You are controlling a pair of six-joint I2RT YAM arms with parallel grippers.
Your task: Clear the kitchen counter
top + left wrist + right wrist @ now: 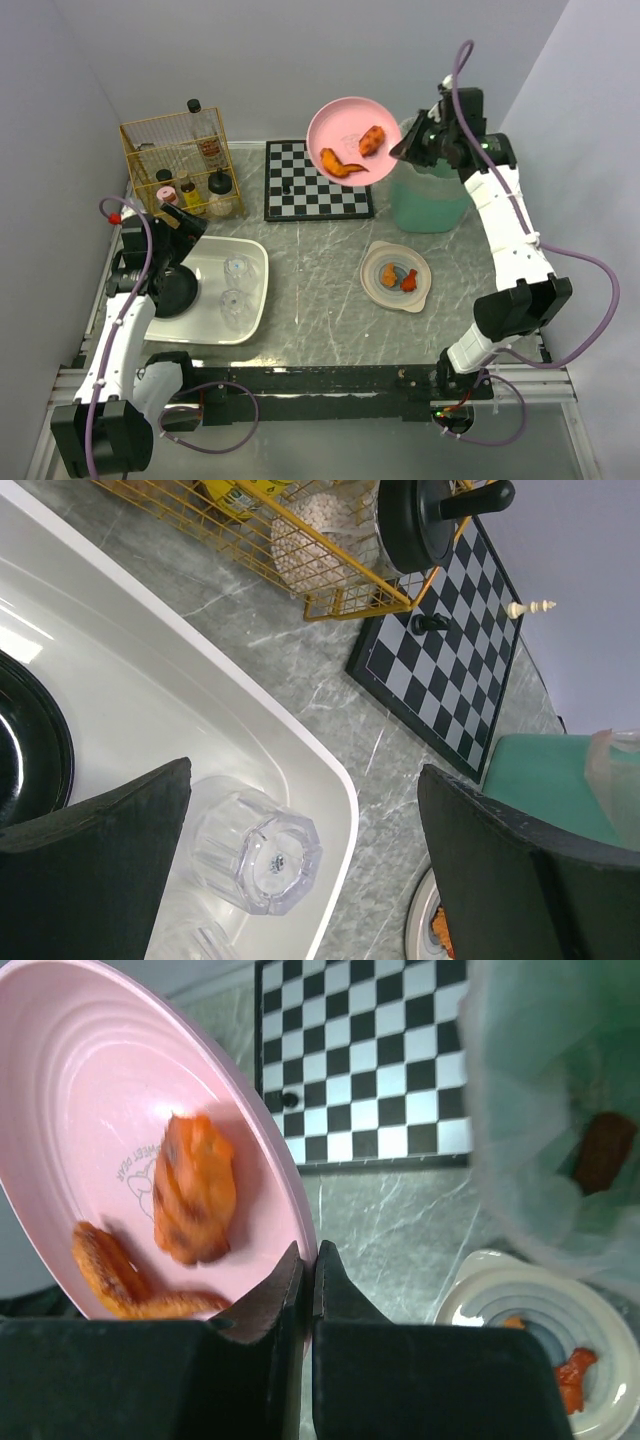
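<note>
Worktop [320, 300] spreads grey and veined ahead of both arm bases. On it I see a white tub [257, 285] at left, a chessboard [315, 185] at the back, a green bin [430, 205] at far right and a cream dish [378, 290] with orange scraps near the middle. My right end effector [308, 1260] is clenched on the rim of a pink plate [80, 1080]. It holds the plate tilted in the air beside the bin, with two fried pieces [195, 1200] on it. My left end effector [305, 770] hangs released, jaws wide, over the tub's edge above a clear glass [255, 850].
</note>
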